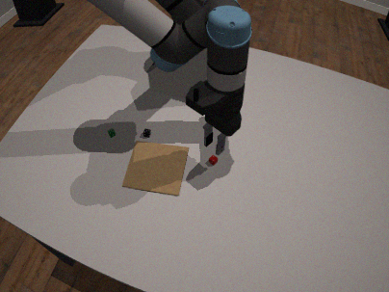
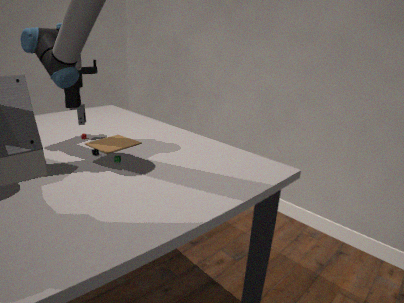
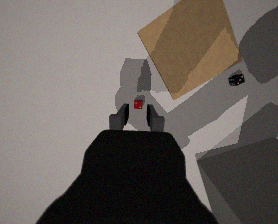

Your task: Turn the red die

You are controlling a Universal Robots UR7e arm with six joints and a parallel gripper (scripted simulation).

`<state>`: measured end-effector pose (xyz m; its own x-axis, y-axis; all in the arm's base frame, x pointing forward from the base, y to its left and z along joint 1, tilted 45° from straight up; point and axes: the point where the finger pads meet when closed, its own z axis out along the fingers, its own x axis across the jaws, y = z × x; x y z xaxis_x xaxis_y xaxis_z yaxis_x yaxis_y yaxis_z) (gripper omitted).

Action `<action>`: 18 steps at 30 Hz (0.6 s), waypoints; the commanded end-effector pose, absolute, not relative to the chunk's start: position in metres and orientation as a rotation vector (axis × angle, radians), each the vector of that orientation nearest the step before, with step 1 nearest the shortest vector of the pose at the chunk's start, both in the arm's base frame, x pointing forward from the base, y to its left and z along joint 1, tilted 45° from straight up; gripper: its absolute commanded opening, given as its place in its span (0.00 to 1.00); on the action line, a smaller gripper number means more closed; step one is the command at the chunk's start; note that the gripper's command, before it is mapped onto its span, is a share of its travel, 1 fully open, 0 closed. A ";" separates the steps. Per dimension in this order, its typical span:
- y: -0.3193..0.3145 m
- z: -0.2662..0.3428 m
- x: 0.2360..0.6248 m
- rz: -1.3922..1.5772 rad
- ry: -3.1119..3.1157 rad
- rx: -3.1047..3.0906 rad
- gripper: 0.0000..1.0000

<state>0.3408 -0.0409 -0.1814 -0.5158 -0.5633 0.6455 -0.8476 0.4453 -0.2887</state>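
red cube die (image 3: 138, 104) beneath half-open gripper (image 3: 136, 120), beside tan mat (image 3: 190, 45).

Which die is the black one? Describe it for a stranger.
Find the tan mat on the white table. Just off its far left corner, on the table, sits the black die. The green die lies beyond it, away from the arm; the red die lies under the hand.
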 end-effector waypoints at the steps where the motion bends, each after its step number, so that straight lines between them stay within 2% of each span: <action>1: -0.047 -0.187 0.340 0.828 -2.241 1.186 0.64; 18: -0.061 -0.202 0.338 0.828 -2.241 1.186 0.64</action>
